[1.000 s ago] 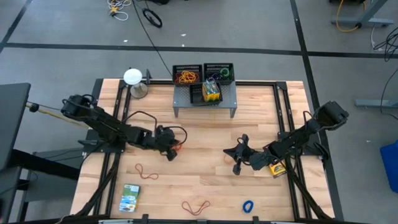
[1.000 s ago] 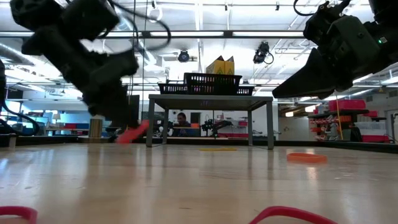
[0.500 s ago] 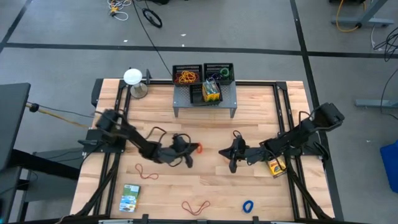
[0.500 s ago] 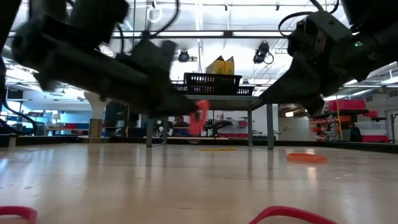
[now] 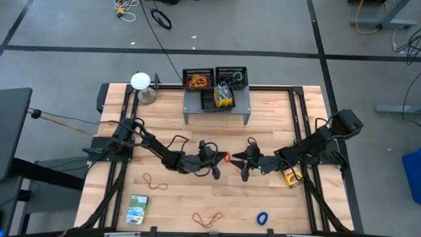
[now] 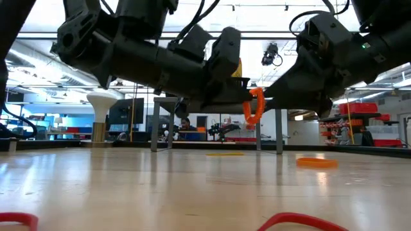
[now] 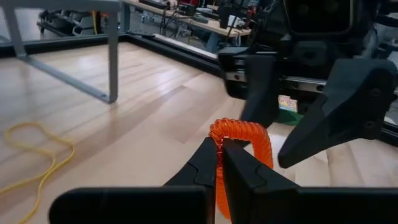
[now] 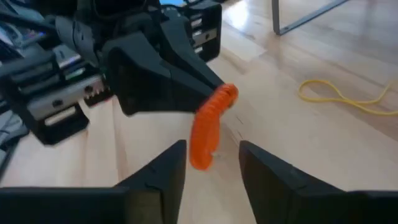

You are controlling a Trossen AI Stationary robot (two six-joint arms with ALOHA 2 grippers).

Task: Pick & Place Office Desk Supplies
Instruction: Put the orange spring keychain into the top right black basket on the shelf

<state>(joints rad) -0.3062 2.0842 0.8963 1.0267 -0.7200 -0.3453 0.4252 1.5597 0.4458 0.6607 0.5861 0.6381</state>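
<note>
An orange rubber band (image 5: 228,157) hangs in the air over the table's middle, with my left gripper (image 5: 222,160) shut on it. The band also shows as a thick upright loop (image 6: 255,106) in the low view. My right gripper (image 5: 245,160) faces it from the right, open. In the right wrist view its two fingers (image 8: 163,175) stand on either side of the band (image 8: 208,132) without touching it. Two black mesh trays (image 5: 215,78) with bands and a yellow-green box (image 5: 224,97) rest on the grey shelf (image 5: 217,102). My left gripper pinches one side of the orange band's loop (image 7: 216,138) between its two fingertips (image 7: 205,163). The fingers reach level from the table's left. The band stands as an upright loop beyond the tips, lifted clear of the table.
On the table lie a red band (image 5: 156,181), an orange-red band (image 5: 207,218), a blue band (image 5: 262,217), a yellow band (image 7: 31,155), a green-white box (image 5: 138,209) and a small yellow box (image 5: 293,176) under the right arm. A white ball on a stand (image 5: 140,82) is at the far left.
My left gripper has swept from the table's left toward its middle with the orange band, which has risen clear of the table. My right gripper has come a little toward the left, and the two now face each other closely.
</note>
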